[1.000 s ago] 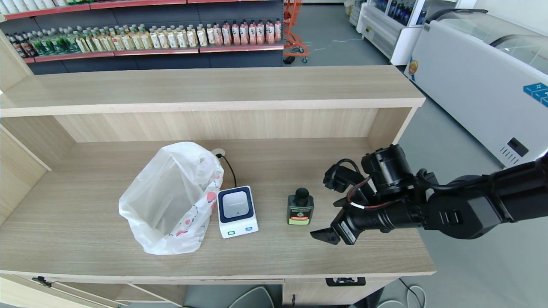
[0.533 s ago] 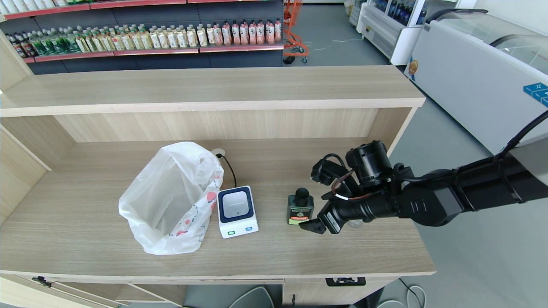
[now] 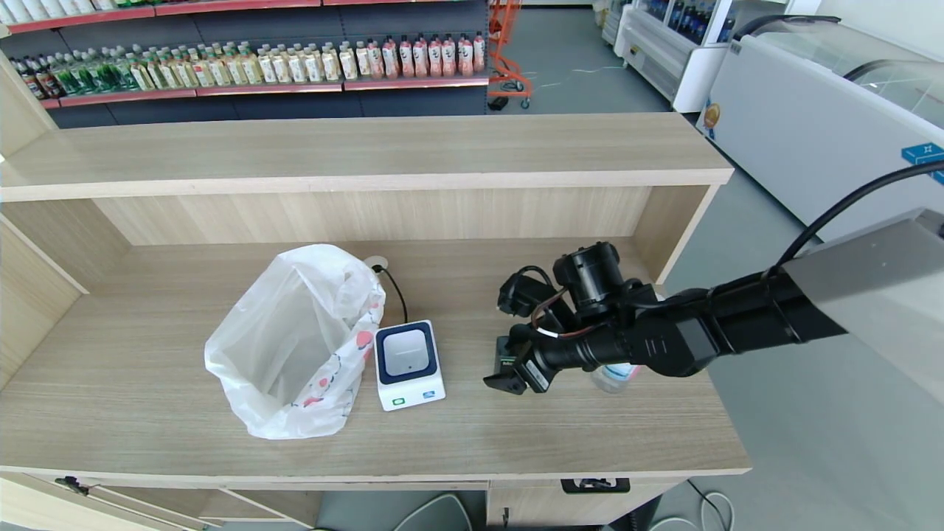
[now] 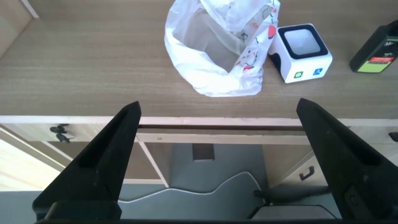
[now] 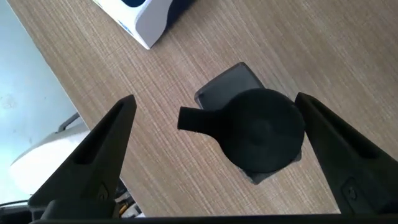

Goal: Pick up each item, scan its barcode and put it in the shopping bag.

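A small dark bottle (image 5: 261,134) with a black cap stands upright on the wooden counter (image 3: 457,435), right of the white barcode scanner (image 3: 408,363). My right gripper (image 3: 509,370) hangs open over the bottle, one finger on each side of the cap without touching it. In the head view the arm covers most of the bottle (image 3: 504,355). The white shopping bag (image 3: 295,339) stands open left of the scanner. My left gripper (image 4: 219,109) is open and holds nothing, higher than and in front of the counter's front edge, looking at the bag (image 4: 217,50), the scanner (image 4: 301,53) and the bottle (image 4: 379,50).
A clear container with pink on it (image 3: 612,377) lies partly under my right arm near the counter's right end. The scanner's black cable (image 3: 394,291) runs back to a hole in the counter. A raised back ledge (image 3: 354,151) walls the far side.
My right arm has swung left across the counter, from beside the dark bottle to directly over it, with its fingers now on both sides of the cap. Bag and scanner have not moved.
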